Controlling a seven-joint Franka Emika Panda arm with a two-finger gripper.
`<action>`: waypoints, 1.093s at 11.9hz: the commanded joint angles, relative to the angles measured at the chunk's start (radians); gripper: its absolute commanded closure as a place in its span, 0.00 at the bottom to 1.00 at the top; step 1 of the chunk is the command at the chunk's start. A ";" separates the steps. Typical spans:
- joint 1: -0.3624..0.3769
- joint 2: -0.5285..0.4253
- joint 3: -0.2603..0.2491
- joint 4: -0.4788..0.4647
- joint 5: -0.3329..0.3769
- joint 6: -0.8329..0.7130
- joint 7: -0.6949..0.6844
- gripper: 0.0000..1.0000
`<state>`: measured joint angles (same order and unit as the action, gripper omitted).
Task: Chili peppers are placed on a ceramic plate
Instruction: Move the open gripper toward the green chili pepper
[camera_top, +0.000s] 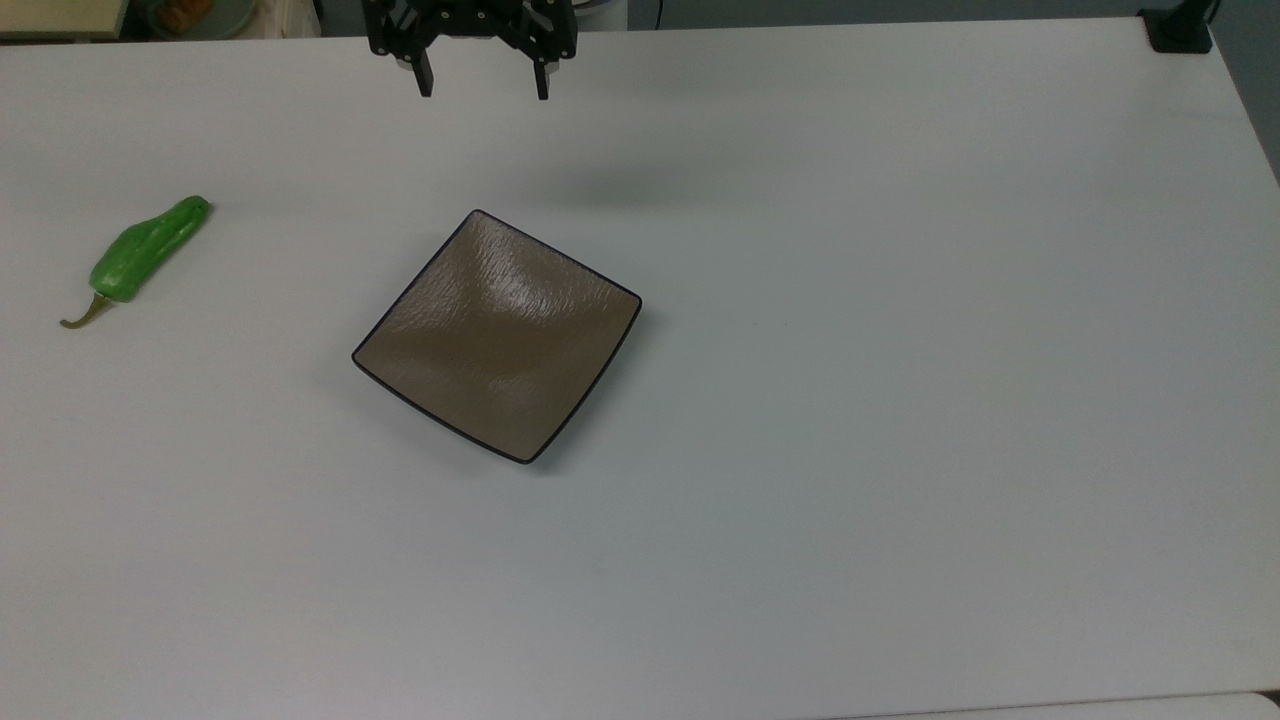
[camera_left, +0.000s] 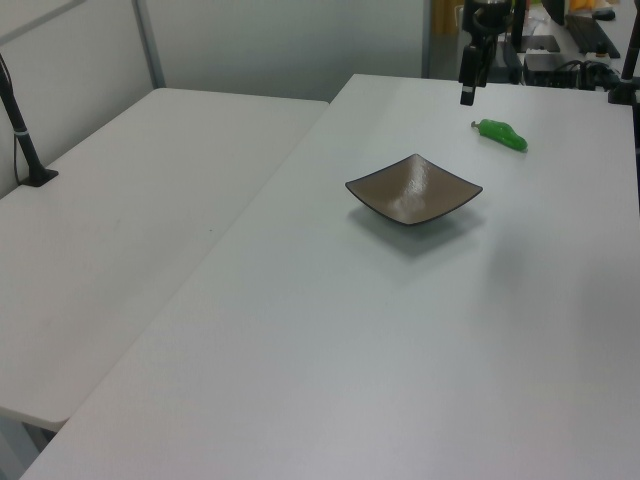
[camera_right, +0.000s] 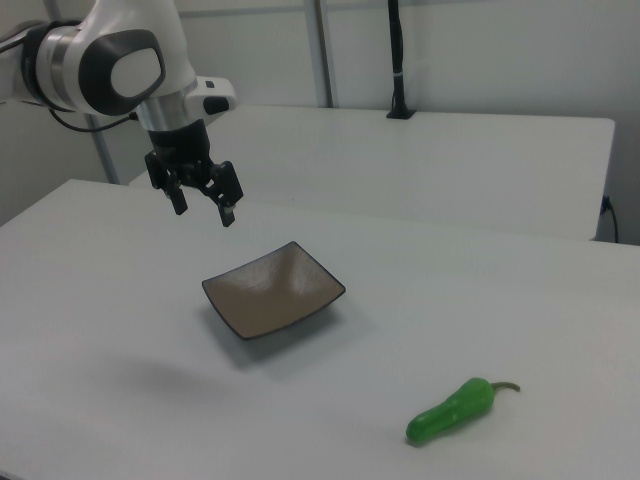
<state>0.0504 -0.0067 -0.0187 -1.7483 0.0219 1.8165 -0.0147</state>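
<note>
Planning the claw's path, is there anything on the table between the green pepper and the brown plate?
Nothing: in the top view, bare white table separates the green pepper from the brown plate.
</note>
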 joint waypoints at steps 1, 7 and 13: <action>-0.018 -0.022 -0.003 -0.016 0.000 0.032 0.015 0.00; -0.113 0.069 -0.029 -0.039 -0.094 0.289 0.188 0.00; -0.246 0.192 -0.086 -0.034 -0.097 0.486 0.180 0.00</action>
<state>-0.1569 0.1341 -0.0990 -1.7738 -0.0608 2.2130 0.1482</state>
